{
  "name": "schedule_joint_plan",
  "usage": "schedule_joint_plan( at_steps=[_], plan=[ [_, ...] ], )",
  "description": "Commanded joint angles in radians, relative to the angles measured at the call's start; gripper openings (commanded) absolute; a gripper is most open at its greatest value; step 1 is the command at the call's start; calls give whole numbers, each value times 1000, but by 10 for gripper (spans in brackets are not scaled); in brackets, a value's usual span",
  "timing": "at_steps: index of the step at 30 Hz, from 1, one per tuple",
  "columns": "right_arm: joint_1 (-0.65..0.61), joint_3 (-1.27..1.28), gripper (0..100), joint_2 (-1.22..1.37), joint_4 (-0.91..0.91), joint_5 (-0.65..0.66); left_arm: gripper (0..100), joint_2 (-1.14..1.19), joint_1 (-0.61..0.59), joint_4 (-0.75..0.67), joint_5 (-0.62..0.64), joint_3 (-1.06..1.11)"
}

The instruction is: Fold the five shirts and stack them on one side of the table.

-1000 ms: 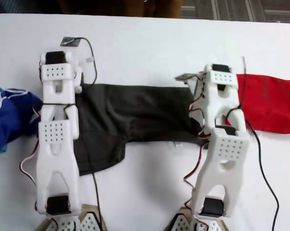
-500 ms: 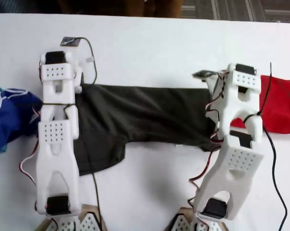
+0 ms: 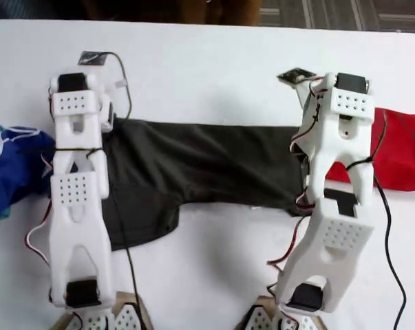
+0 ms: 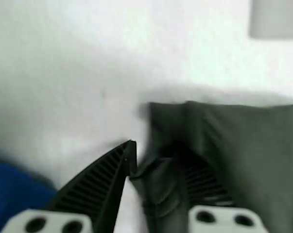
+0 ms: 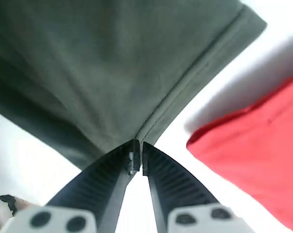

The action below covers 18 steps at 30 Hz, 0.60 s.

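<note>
A dark green shirt (image 3: pixel 207 165) lies stretched out flat across the middle of the white table (image 3: pixel 207 62), one sleeve hanging toward the front left. My left gripper (image 4: pixel 136 165) is partly open at its left edge, and the cloth (image 4: pixel 233 145) drapes over one finger. The right gripper (image 5: pixel 138 158) is shut on the hem at the shirt's right corner (image 5: pixel 136 73). In the high view the left arm (image 3: pixel 76 172) stands over the shirt's left end and the right arm (image 3: pixel 334 158) over its right end.
A crumpled blue shirt (image 3: pixel 14 165) lies at the left table edge, close to the left arm. A red shirt (image 3: pixel 403 151) lies at the right, just past the right gripper and partly behind the arm. Loose cables hang from both arms.
The right arm has moved right and toward the far side, pulling the dark shirt's right edge out and smoothing it. The left arm has shifted slightly toward the far left.
</note>
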Motion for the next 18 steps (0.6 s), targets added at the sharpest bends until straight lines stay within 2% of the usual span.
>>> schedule_joint_plan(
  at_steps=[1,6,13,18],
  plan=[
    [-5,49,19,-163,22,-8,248,-17,14,11,2,-30],
    [-2,135,19,-344,22,-8,250,-94,11,31,-3,-142],
    [36,313,19,-544,-31,-14,251,-229,-12,37,-146,-147],
    [36,442,19,-680,-114,-15,251,-425,-66,38,-219,45]
  ],
)
